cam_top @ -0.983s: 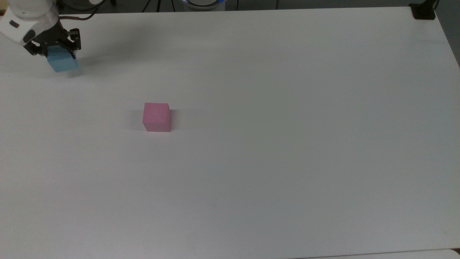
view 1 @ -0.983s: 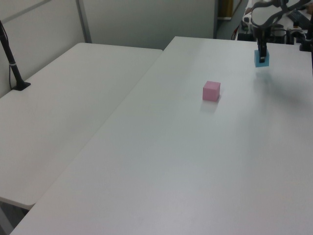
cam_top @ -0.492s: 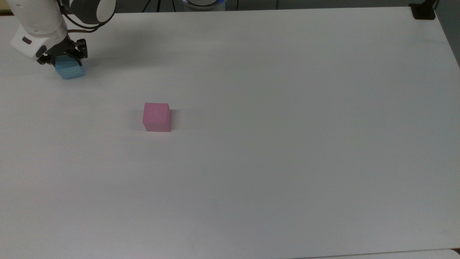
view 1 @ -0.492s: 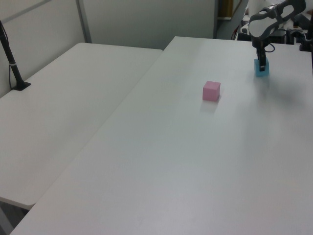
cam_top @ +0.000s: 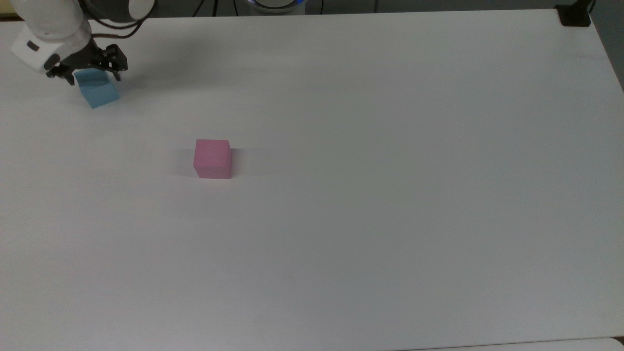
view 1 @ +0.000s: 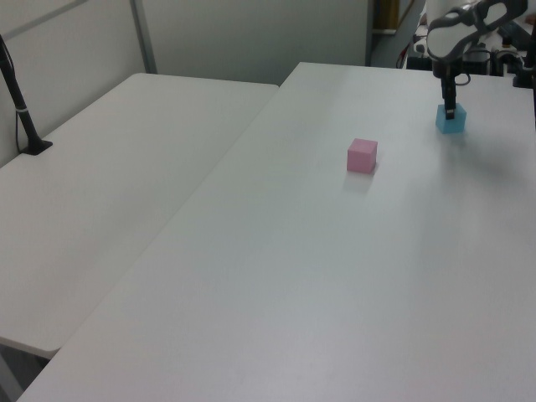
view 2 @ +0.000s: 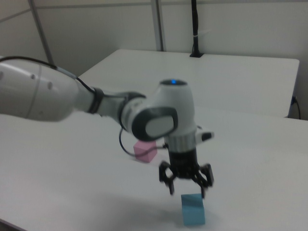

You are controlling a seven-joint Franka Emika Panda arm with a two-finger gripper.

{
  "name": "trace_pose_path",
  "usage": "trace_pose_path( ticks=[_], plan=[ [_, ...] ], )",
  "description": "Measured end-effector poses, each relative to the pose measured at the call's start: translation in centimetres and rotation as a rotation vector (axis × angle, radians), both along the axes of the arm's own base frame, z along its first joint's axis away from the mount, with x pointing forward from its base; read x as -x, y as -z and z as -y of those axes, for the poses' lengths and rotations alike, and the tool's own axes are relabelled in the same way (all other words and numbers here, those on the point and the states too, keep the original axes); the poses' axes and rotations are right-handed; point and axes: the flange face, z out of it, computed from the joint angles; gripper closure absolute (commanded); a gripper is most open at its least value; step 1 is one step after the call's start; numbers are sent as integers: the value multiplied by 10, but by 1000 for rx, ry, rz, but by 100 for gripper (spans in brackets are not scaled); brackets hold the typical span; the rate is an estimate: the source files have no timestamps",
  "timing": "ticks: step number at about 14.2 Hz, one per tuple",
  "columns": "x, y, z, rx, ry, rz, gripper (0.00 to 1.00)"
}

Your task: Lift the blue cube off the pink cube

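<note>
The blue cube rests on the white table at the top view's far left, well apart from the pink cube. Just above it hangs my gripper, open, its fingers spread wider than the cube and holding nothing. In the right view the gripper hovers a little over the blue cube, and the pink cube stands behind the arm. In the left view the blue cube sits under the gripper, to the right of the pink cube.
A black clamp mount sits at the table's far right corner in the top view. A second white table with a black post adjoins on the left view's left. The white arm reaches across the right view.
The gripper came down with the blue cube, set it on the table, then opened and rose slightly off it. The pink cube stayed put.
</note>
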Motion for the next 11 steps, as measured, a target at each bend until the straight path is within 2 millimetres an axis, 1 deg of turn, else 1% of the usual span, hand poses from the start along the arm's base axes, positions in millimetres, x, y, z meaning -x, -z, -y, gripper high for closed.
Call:
trace_pose_path(
  ticks=[1,2,3,5,6,7,8,9,10,11],
  plan=[
    [-6,-25,-12,-14,44,16,0],
    [-15,-73,-36,-35,117,48,0],
    [-18,-107,-56,-51,165,62,0],
    [-20,-171,-108,-77,216,55,0],
    [-19,-196,-135,-85,212,42,0],
    [-17,-215,-162,-92,196,27,0],
    [-16,-227,-184,-95,175,17,0],
    [-16,-234,-202,-96,155,15,0],
    [-16,-239,-216,-94,147,19,0],
    [-16,-243,-225,-92,148,25,0]
  ],
)
